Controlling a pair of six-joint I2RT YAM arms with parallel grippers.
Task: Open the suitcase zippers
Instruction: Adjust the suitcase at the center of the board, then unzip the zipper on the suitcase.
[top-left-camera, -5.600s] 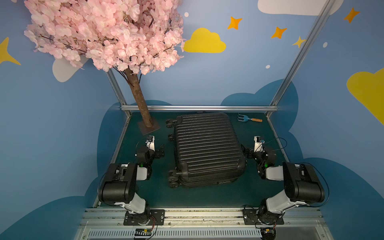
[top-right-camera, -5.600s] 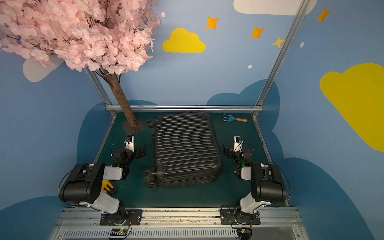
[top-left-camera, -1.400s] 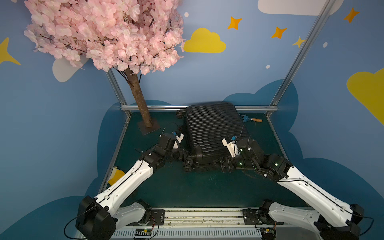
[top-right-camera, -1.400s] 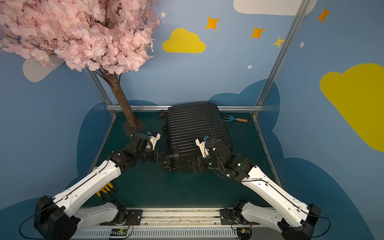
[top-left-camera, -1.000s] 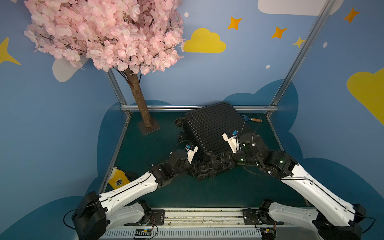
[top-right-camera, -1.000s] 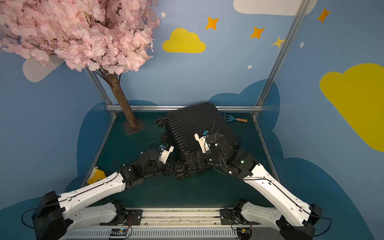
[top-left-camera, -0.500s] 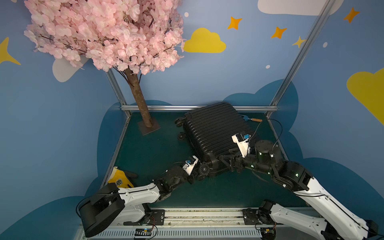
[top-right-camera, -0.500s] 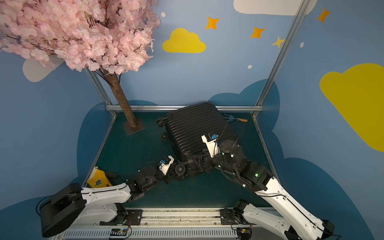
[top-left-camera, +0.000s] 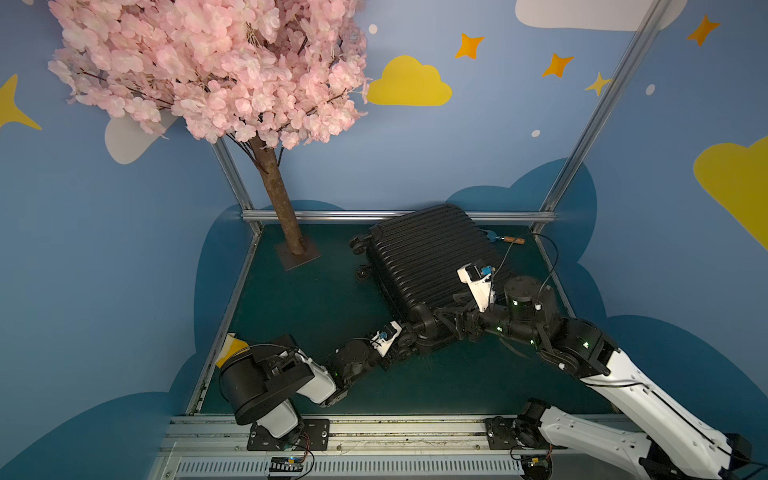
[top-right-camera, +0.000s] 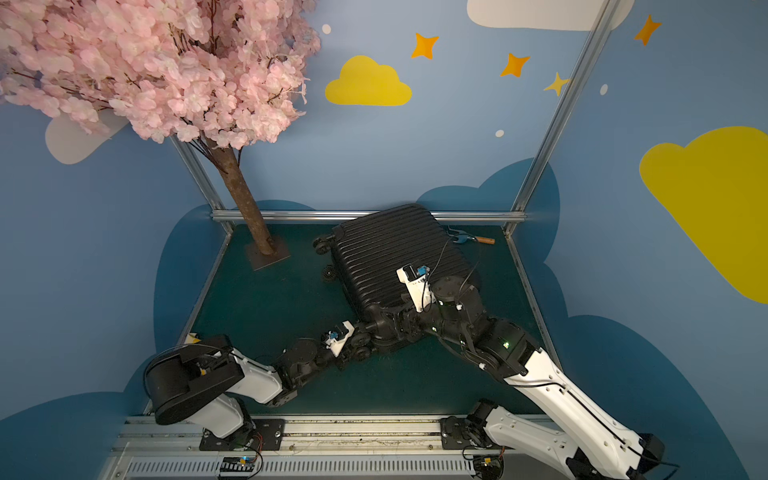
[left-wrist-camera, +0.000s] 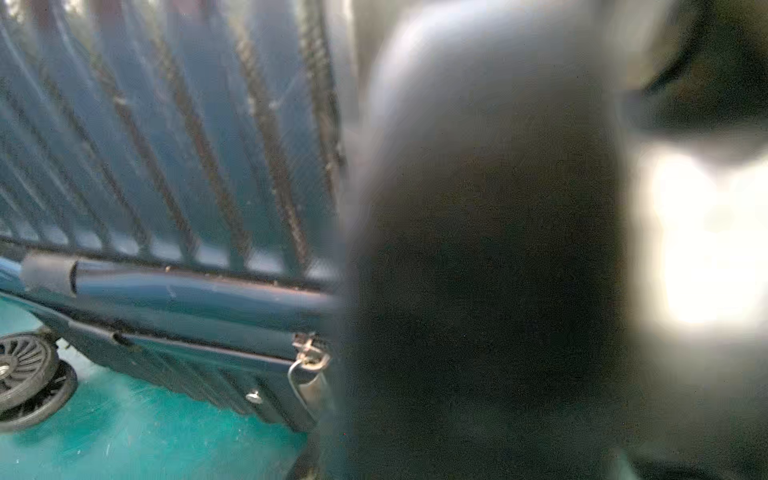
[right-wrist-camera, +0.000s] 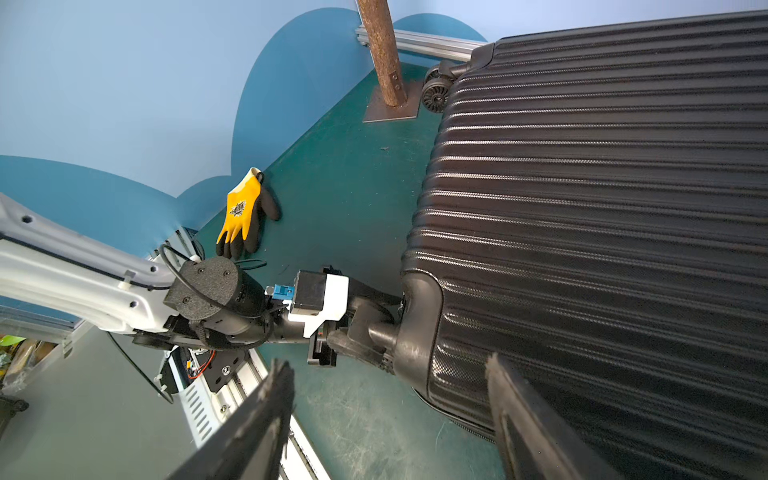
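Overhead: suitcase (top-left-camera: 428, 257) lies skewed toward the rear right, swung there within the last seconds; left gripper (top-left-camera: 400, 338) and right gripper (top-left-camera: 446, 322) meet at its near corner.
Left wrist: zipper pull (left-wrist-camera: 309, 368) now shows close by, likely reachable; zip seemingly unopened; a dark blur hides the fingers, so the grip cannot be told.
Right wrist: jaws wide apart, empty, straddling that corner.
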